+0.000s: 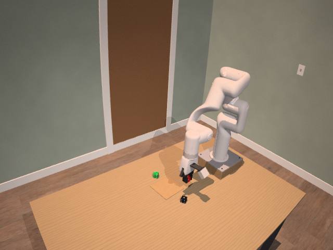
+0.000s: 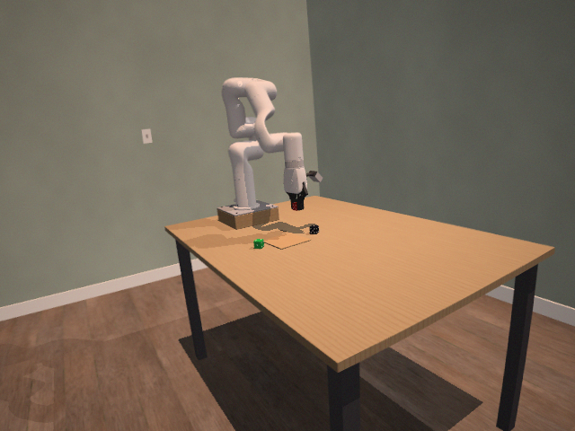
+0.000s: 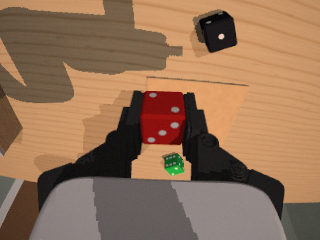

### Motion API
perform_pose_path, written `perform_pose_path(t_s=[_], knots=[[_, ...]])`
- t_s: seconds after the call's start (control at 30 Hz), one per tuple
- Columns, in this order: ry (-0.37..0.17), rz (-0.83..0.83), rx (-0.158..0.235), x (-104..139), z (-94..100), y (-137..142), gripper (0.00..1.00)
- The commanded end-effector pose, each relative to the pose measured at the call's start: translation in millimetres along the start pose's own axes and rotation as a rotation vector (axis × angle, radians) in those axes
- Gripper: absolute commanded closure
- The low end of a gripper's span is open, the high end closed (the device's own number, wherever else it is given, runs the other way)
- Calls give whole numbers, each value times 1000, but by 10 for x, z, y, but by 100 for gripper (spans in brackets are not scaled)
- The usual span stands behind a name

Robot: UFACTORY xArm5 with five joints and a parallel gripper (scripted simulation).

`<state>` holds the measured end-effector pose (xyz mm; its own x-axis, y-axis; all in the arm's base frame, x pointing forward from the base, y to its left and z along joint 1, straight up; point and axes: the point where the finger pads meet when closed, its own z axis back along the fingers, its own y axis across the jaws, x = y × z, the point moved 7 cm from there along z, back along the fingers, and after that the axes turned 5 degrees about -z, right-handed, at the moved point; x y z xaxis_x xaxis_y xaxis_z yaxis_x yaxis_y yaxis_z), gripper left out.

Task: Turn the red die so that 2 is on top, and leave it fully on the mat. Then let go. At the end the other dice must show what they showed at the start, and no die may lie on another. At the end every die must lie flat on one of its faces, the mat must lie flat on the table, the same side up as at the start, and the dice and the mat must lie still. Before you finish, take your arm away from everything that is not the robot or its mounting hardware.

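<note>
Gripper is pinching the red die between both fingers, lifted off the table above the mat (the die face toward the wrist camera shows three pips). Black die sits on the table just beside the mat's edge; green die sits near the opposite side, off the mat.

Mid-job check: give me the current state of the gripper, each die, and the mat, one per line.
Black two-finger gripper: shut on the red die, raised above the table.
Red die with white pips: held between the fingers, lifted clear of the table, above the mat's edge.
Thin tan square mat: flat on the wooden table, no die on it.
Small green die: resting on the table, off the mat.
Black die: resting on the table, off the mat.
</note>
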<state>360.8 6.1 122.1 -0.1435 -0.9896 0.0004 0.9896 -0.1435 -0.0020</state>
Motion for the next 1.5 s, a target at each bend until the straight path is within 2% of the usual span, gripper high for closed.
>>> perform_pose_path(t_s=[0.0,0.17,0.23,0.3,0.73,0.83,0.9,1.07,1.3,1.4,1.47], knots=[[0,-174,1,82,4,84,73],[1,-340,1,168,-1,152,73],[1,-340,1,168,-1,152,73],[1,-464,1,235,-6,202,73],[1,-887,1,476,-25,359,73],[1,-889,1,477,-25,360,73],[1,-1030,1,561,-33,408,73],[1,-1155,1,638,-41,450,73],[1,-1417,1,803,-58,531,73],[1,-1443,1,821,-60,539,73],[1,-1551,1,891,-68,570,73]])
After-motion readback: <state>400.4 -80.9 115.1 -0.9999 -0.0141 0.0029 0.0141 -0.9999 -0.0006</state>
